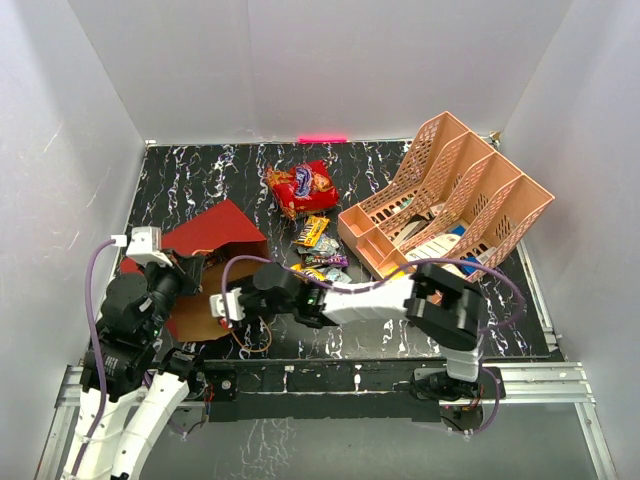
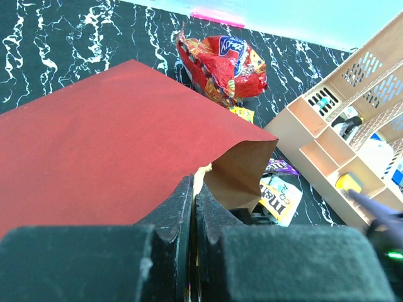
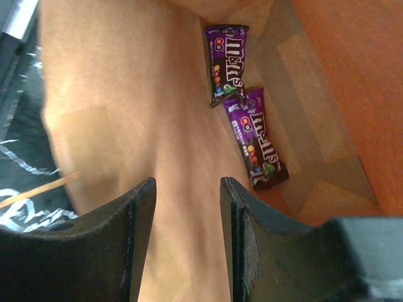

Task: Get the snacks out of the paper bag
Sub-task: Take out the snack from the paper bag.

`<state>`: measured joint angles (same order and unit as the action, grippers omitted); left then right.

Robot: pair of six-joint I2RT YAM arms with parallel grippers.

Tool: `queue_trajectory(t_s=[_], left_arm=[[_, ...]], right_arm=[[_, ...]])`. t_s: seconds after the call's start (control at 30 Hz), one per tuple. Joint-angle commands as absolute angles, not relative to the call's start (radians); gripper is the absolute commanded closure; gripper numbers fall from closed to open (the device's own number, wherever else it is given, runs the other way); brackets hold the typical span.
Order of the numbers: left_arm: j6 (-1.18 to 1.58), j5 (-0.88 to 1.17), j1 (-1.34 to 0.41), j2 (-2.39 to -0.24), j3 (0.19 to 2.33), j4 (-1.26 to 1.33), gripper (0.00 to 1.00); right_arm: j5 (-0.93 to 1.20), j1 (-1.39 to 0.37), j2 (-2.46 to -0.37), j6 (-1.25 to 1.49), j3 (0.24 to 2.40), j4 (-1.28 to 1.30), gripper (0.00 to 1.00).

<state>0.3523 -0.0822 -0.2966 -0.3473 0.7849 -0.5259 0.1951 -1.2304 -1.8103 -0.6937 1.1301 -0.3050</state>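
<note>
Close to the counter's near edge, toward its left side, the paper bag [image 1: 215, 232] lies flat, red side up, with its mouth facing the near edge and the brown kraft lining showing there. The left gripper [image 2: 193, 182] is clenched on the bag's handle, the tan cord pinched between its closed fingers. The right gripper [image 3: 186, 185] reaches across from the right into the bag's mouth. Its fingers are spread apart and hold nothing, hanging just over the kraft lining. Deeper inside the bag, two purple candy packets [image 3: 228, 60] lie end to end, one slightly overlapping the other, well beyond the fingertips.

Just outside the bag's mouth, near the middle of the counter, a few loose candy packets [image 1: 318, 248] lie together on the black marbled surface: yellow, purple and brown ones. Beyond them, toward the far edge, the red-orange chip bag [image 1: 300, 187] rests crumpled with its blue logo up. Toward the far right corner stands the peach lattice organizer [image 1: 450, 190], holding cards and small items. A pink strip [image 1: 322, 138] lies along the far edge.
</note>
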Motion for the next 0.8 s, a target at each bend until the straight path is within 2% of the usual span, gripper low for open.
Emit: queue_trajectory(t_s=[0.0,0.27,0.77], left_arm=[[0.354,-0.096,-0.298,-0.333,0.795,-0.518,1.00],[0.352,-0.080,-0.298,-0.313,0.795,-0.510,1.00],[0.347,-0.022,-0.309,-0.324,0.787,-0.487,1.00]], right_arm=[[0.142,-1.231,-1.964,-0.849,1.285,-0.394,0.52],[0.049,-1.213,-2.214,-1.038,1.513,-0.392,0.43],[-0.078,-1.160,-2.516,-1.155,1.867,-0.276,0.38]])
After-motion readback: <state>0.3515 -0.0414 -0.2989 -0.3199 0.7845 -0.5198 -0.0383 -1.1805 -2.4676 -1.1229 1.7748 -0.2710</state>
